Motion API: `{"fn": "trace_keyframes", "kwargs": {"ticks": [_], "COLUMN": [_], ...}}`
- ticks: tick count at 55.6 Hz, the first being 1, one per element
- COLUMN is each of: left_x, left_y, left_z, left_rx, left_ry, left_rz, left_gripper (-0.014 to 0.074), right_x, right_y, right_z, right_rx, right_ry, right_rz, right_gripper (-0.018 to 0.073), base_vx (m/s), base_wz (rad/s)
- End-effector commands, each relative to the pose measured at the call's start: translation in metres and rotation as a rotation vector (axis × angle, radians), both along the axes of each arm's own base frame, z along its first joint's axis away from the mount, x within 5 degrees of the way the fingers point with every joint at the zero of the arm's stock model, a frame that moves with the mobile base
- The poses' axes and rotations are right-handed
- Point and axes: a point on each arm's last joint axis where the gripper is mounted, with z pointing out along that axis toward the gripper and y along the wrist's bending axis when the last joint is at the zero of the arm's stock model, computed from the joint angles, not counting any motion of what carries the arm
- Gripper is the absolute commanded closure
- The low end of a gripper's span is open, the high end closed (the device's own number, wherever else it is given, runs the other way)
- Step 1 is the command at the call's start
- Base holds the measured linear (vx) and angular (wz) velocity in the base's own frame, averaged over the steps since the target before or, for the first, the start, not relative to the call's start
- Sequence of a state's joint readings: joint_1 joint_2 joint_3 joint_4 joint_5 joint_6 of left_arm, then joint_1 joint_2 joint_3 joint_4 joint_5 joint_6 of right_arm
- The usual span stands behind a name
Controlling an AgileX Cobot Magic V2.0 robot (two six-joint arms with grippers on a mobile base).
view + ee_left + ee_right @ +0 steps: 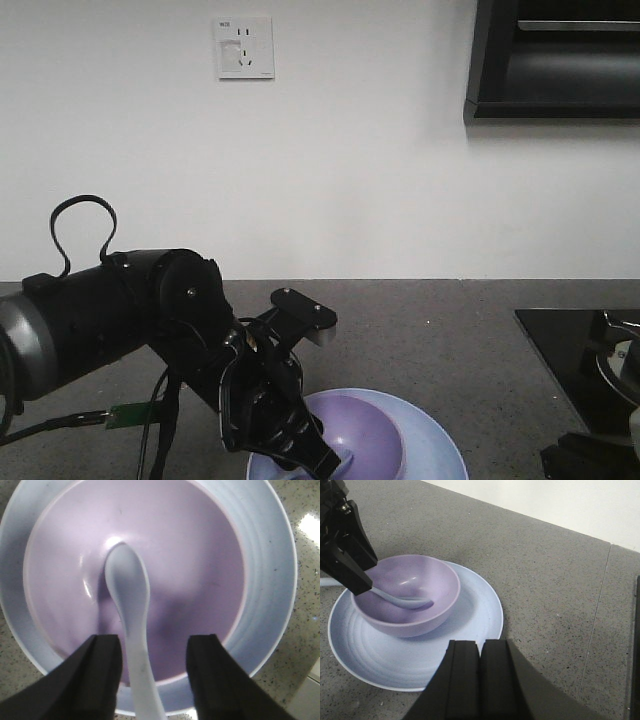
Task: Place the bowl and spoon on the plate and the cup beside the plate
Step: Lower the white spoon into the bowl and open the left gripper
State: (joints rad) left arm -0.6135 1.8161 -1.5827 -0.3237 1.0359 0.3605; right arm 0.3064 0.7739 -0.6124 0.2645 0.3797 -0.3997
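Partly, left gripper hides the spoon handle.

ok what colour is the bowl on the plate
The bowl is lavender purple, clearest in the right wrist view.

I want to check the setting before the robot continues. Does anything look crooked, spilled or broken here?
Nothing is spilled or broken. The bowl sits off-centre on the plate, leaving a wider bare band on one side. The spoon lies in the bowl with its handle over the rim.
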Motion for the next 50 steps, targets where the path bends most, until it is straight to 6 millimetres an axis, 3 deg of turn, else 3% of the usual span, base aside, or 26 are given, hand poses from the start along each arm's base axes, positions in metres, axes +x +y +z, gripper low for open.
{"fn": "trace_keyframes", "kwargs": {"ticks": [1, 13, 29, 39, 50], "left_x": [-0.004, -0.007, -0.015, -0.026, -0.043], "left_y": [0.001, 0.016, 0.063, 0.113, 0.185], "left_z": [0.037, 0.075, 0.133, 0.147, 0.134], "left_rx": [-0.083, 0.037, 0.197, 0.267, 0.366], "left_ry": [-0.088, -0.143, -0.392, -0.459, -0.409], "left_rz": [0.009, -0.015, 0.263, 0.407, 0.586], "left_gripper": [0.0099, 0.0099, 0.01, 0.01, 0.01], "right_x": [0.003, 0.003, 0.002, 0.002, 0.002], "right_y": [-0.002, -0.002, -0.002, -0.002, -0.002], "right_z": [0.017, 0.017, 0.016, 0.016, 0.016], "right_rx": [0.025, 0.021, 0.015, 0.004, 0.002], "right_ry": [-0.104, -0.107, -0.1, -0.096, -0.095], "right_rz": [-0.02, -0.019, -0.016, -0.014, -0.013], "right_gripper": [0.056, 0.056, 0.056, 0.056, 0.056], "base_vx": [0.0, 0.0, 0.0, 0.0, 0.0], "base_wz": [0.0, 0.0, 0.0, 0.0, 0.0]}}
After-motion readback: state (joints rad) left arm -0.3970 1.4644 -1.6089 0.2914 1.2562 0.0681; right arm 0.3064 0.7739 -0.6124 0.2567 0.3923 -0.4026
